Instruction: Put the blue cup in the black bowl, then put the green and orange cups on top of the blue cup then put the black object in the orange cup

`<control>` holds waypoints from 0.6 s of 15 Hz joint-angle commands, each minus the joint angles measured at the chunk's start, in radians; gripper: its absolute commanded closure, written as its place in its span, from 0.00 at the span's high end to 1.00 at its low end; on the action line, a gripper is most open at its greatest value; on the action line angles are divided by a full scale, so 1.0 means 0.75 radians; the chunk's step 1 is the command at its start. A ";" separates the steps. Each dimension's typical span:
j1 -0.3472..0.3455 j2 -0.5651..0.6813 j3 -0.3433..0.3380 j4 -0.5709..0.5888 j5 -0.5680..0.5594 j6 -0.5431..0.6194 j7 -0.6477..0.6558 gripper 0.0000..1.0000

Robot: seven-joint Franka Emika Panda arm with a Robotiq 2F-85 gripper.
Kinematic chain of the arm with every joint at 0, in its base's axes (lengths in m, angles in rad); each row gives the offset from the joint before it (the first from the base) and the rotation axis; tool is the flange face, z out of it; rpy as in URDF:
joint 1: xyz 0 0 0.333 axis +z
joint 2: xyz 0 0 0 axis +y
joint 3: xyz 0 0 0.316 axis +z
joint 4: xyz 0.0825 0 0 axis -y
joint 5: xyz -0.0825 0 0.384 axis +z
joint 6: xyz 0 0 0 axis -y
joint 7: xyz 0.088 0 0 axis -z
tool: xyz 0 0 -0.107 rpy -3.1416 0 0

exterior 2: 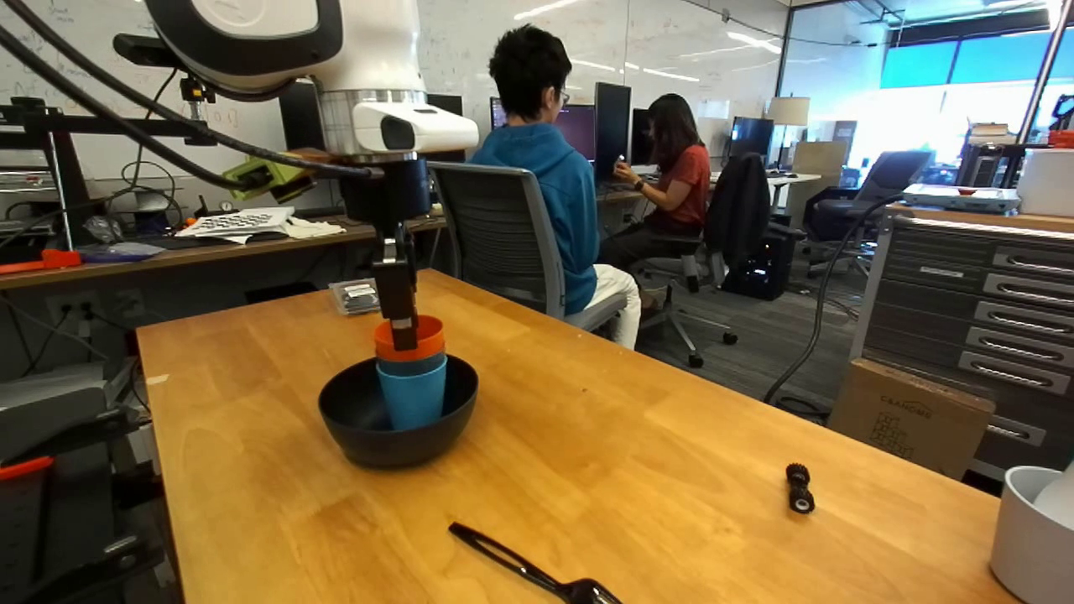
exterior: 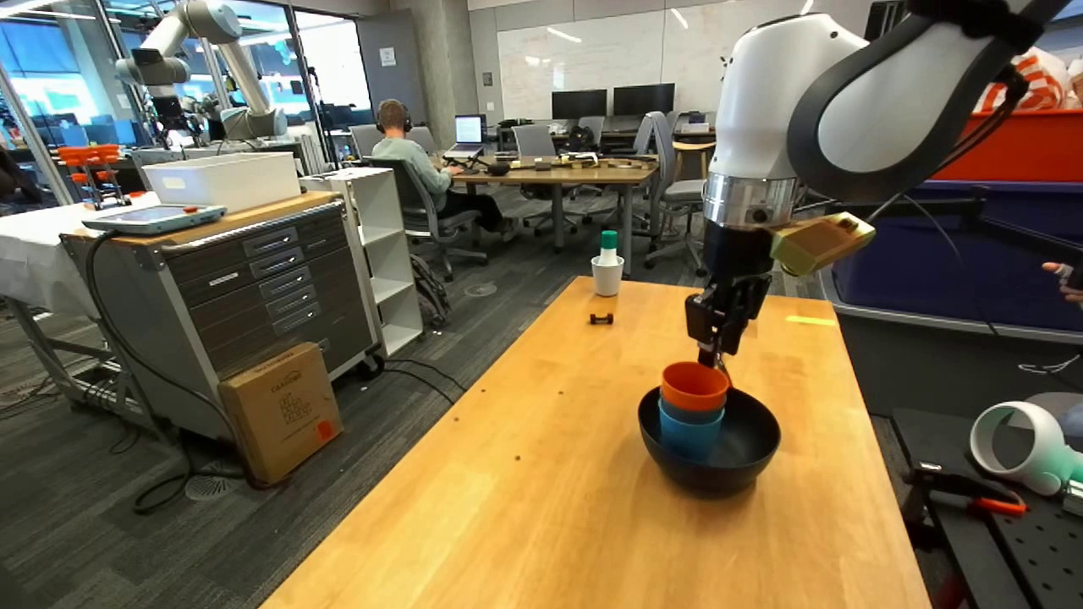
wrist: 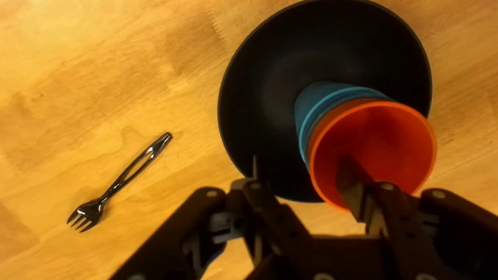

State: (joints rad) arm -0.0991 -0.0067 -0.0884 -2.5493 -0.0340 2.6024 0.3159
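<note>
Since the orange cup point(exterior: 695, 386) tops the green cup and blue cup point(exterior 2: 415, 400) in the black bowl point(exterior 2: 394, 450), its mouth presumably awaits the black fork point(wrist: 116, 187) on the desk point(exterior 2: 629, 495), the fingers point(wrist: 353, 188) standing parted, gripping nothing.

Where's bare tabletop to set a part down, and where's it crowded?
Looks roomiest: the table between the black bowl and the small dumbbell-shaped piece. Also a narrower strip between the bowl and the black fork. Crowded: inside the bowl, where the cup stack sits, with the open gripper at the rim of the orange cup.
</note>
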 commanded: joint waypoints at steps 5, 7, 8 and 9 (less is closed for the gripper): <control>0.029 -0.052 0.015 0.016 0.086 -0.047 -0.083 1.00; 0.039 -0.084 0.023 0.019 0.094 -0.061 -0.091 1.00; 0.045 -0.101 0.028 0.023 0.101 -0.080 -0.091 1.00; 0.055 -0.133 0.036 0.030 0.133 -0.133 -0.116 1.00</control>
State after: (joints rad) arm -0.0731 -0.0355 -0.0775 -2.5401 0.0135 2.5908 0.2734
